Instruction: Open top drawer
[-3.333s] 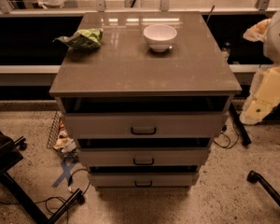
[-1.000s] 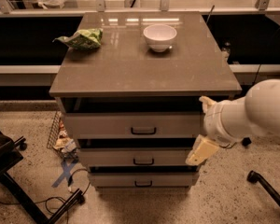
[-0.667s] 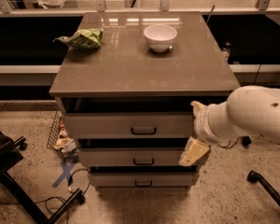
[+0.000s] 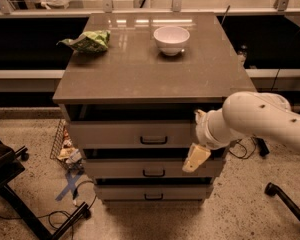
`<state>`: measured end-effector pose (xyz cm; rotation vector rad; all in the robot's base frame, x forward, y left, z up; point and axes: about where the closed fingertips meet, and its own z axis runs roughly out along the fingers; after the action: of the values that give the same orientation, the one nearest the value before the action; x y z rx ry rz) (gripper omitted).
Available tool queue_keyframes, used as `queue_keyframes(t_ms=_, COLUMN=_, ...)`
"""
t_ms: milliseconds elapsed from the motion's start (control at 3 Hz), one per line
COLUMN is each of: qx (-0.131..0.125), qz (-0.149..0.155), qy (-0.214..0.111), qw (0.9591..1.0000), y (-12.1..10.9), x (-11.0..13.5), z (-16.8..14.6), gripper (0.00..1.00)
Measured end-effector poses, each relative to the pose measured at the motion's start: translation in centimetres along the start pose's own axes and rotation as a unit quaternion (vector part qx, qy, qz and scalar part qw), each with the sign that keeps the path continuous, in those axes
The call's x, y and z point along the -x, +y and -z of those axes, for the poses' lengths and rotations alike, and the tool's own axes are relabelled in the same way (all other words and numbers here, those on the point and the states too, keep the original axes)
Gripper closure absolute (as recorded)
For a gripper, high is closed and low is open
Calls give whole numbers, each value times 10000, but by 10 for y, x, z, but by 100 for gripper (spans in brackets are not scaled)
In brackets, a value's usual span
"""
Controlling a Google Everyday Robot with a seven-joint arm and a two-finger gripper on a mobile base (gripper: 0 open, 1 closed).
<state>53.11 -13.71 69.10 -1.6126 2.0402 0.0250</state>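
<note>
The top drawer [image 4: 120, 134] is the tallest pale grey front of three, just under the brown cabinet top [image 4: 140, 74], with a dark gap above it. Its small dark handle [image 4: 153, 140] sits at the centre. Two shorter drawers [image 4: 115, 169] lie below it with like handles. My gripper [image 4: 195, 158], cream-coloured at the end of a thick white arm [image 4: 255, 116], hangs in front of the right part of the drawer fronts, at the seam between the top and middle drawers, right of and slightly below the handle. It holds nothing that I can see.
A white bowl [image 4: 171, 38] and a crumpled green bag [image 4: 87, 40] sit on the cabinet top. A black chair base [image 4: 20, 194], a wire basket with litter [image 4: 65, 144] and cables lie on the floor at left. A black leg [image 4: 290, 204] is at right.
The arm has swung in from the right and kept moving left across the drawer fronts, bringing the gripper closer to the top drawer's handle. The drawers, bowl and bag have not moved.
</note>
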Motion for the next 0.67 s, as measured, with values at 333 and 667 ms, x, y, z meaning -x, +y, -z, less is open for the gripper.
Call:
queue_keyframes(t_ms=333, qx=56, qz=39, qy=61, qw=10000, y=-19, x=-4, z=-20, gripper=0)
queue_keyframes(t_ms=667, qx=26, qz=67, qy=75, qw=9999, y=-38, x=-10, z=-24, gripper=16)
